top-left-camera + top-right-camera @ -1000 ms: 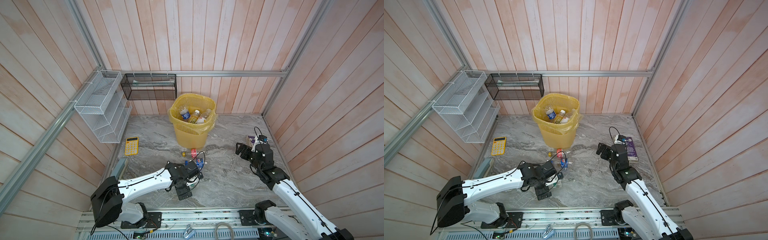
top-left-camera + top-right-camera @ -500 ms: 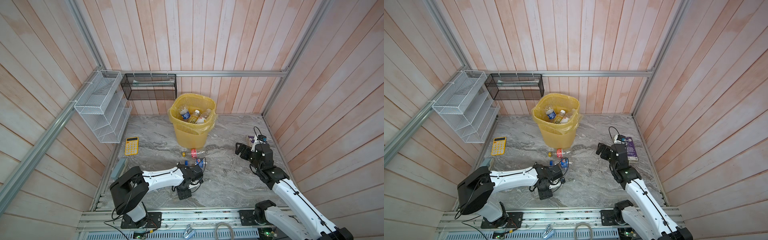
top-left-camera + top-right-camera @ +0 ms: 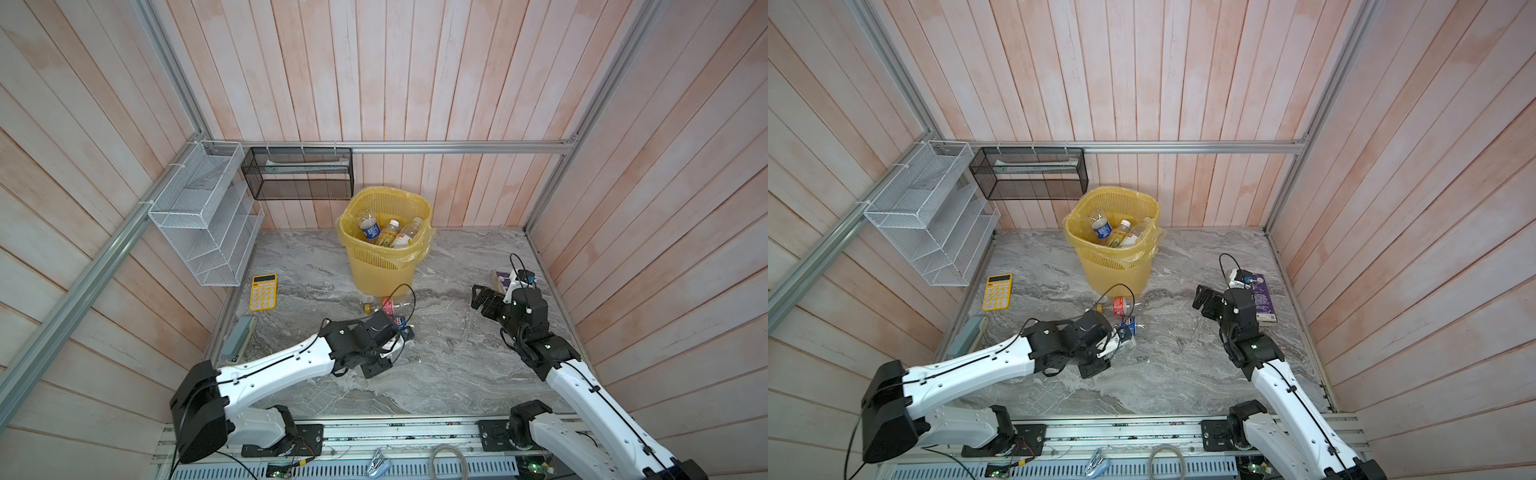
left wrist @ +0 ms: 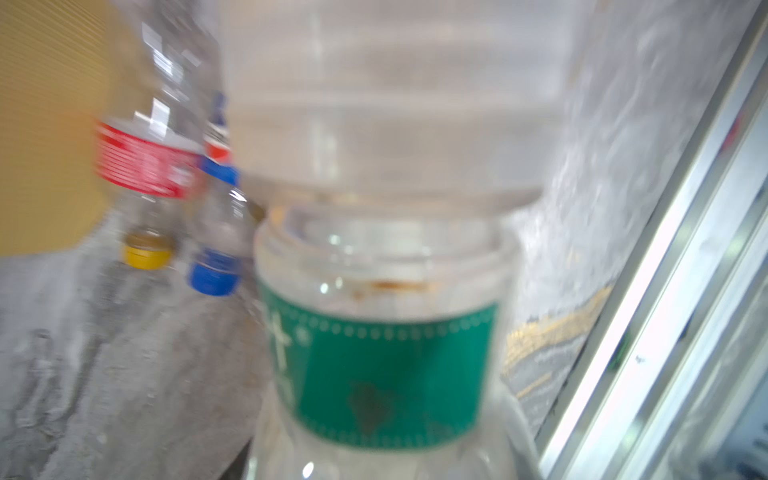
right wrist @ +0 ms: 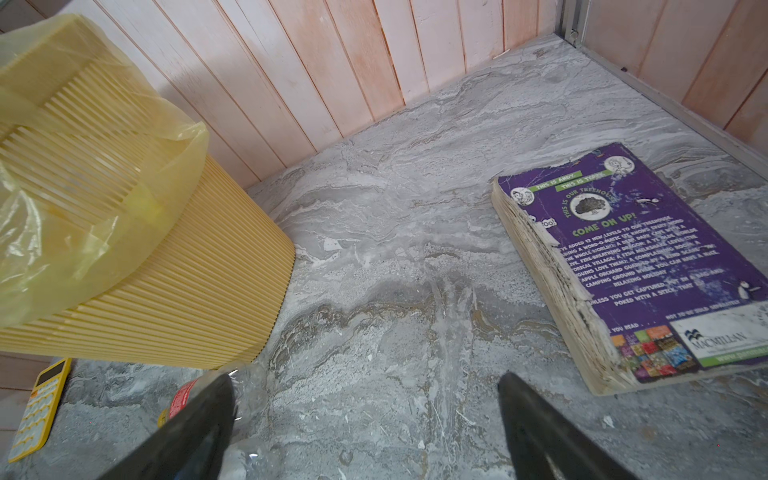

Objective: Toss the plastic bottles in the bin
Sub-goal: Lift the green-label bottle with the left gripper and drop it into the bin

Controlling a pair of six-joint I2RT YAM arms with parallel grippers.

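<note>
A: Holding green bottle (image 4: 386, 365) in left gripper (image 3: 1113, 337). Jaws are clamped on it, low over the floor, in front of the bin (image 3: 382, 270). The wrist view doesn't show the fingers, so we can't tell how deep the grip sits.

B: Then slip is our first risk. It's smooth clear plastic. With a shallow pinch it could twist out on the lift.

A: Agreed. Second risk: red bottle (image 3: 390, 305) and blue bottle (image 3: 400, 322) lie just beside the gripper, between it and the bin. If we sweep forward low, we knock them away.

B: And the bin is tall. If we release short of the rim, the bottle bounces off the wall. Three bottles (image 3: 388, 232) lie inside, and we judge there's room.

A: Right gripper (image 5: 365, 378)?

B: Wide, empty, over bare floor between bin and book (image 5: 623, 257). It's well apart from the left one, so we expect no clash.
</note>
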